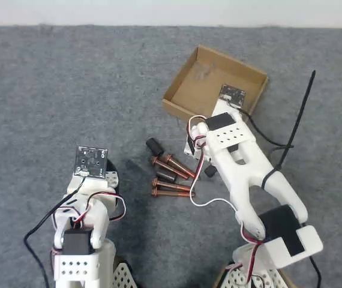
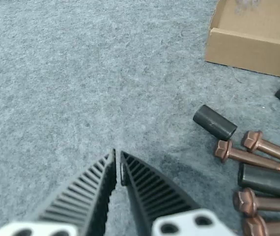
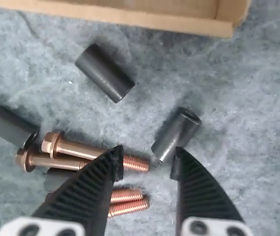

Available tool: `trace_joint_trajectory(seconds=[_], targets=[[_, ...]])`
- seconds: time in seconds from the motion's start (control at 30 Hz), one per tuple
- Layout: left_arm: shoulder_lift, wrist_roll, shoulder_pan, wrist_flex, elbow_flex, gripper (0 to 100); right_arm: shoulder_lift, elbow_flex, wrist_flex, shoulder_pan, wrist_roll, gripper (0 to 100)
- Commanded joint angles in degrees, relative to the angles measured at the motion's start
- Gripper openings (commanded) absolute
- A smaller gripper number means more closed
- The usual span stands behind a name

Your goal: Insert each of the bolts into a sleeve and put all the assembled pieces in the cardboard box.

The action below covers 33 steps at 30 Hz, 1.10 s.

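Note:
Several copper bolts (image 1: 171,185) and black sleeves (image 1: 153,146) lie loose on the grey carpet, just short of the cardboard box (image 1: 181,110). My right gripper (image 3: 147,155) is open and low over the pile. One sleeve (image 3: 177,133) lies just past its fingertips, apart from them, and a bolt (image 3: 83,151) runs under one finger. Another sleeve (image 3: 104,73) rests nearer the box wall (image 3: 130,17). My left gripper (image 2: 118,160) is shut and holds nothing. It hovers over bare carpet to the side of a sleeve (image 2: 214,122) and the bolts (image 2: 253,157).
The right arm (image 1: 237,150) reaches over the carpet beside the box and covers part of the pile. A black cable (image 1: 297,120) runs along its far side. The left arm (image 1: 87,210) stands at the near left. Grey carpet (image 1: 51,90) spreads to the left.

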Motion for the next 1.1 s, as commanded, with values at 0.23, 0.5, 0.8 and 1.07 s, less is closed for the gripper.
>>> trace_joint_trajectory(seconds=[0.23, 0.5, 0.8, 1.07], targets=[[-0.70, -0.62, 1.93, 0.53, -0.75, 2, 0.66, -0.18, -1.27, 2.15, -2.99, 7.4], [-0.70, -0.70, 2.37, 1.23, -0.75, 2, 6.37, -1.41, -1.36, 2.51, -2.99, 7.4], [-0.70, -0.70, 2.46, 1.32, -0.75, 2, 8.48, -1.14, -2.15, 2.59, -2.99, 7.4], [-0.70, -0.70, 2.46, 1.41, -0.75, 2, 14.90, -1.49, -6.99, 2.07, -2.73, 8.1]])
